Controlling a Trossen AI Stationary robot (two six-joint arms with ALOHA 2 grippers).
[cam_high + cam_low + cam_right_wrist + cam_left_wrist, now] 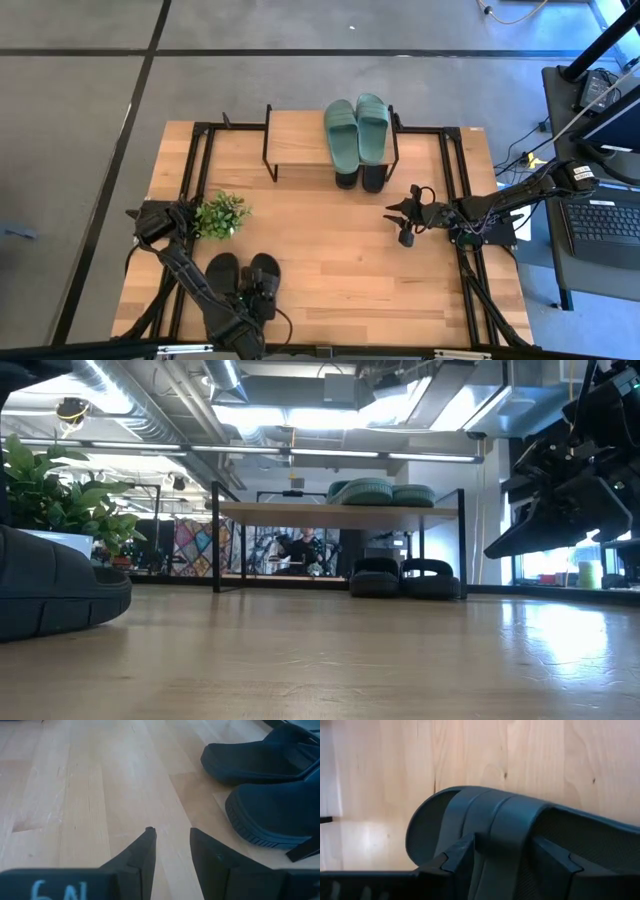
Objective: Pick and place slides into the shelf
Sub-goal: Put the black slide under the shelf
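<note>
Wooden tabletop (330,250): carries all items listed below.

Shelf (300,140): small rack, light plank top on thin black legs, at the far middle of the table. Also seen in the low view (340,512).

Sage-green slides (356,128): one pair, side by side on the right end of the shelf top; in the low view (380,491) they sit on the plank.

Black slides, far pair (361,177): under the right end of the shelf, directly below the green pair, resting on the tabletop (400,578). The right wrist view shows their two dark heels (270,795) close together.

Black slides, near pair (243,275): on the tabletop at the near left, side by side, well apart from the shelf.

Left gripper (262,293): down over the right-hand slide of the near pair. In its wrist view the two fingers (460,857) straddle the wide strap (495,835), one each side, not yet grasping it.

Right gripper (403,222): at the right of the table, near the shelf's right end, fingers (145,852) parted by a narrow gap with bare wood between, nothing held.

Small green plant (221,214): at the left, between the shelf and the near pair.
</note>
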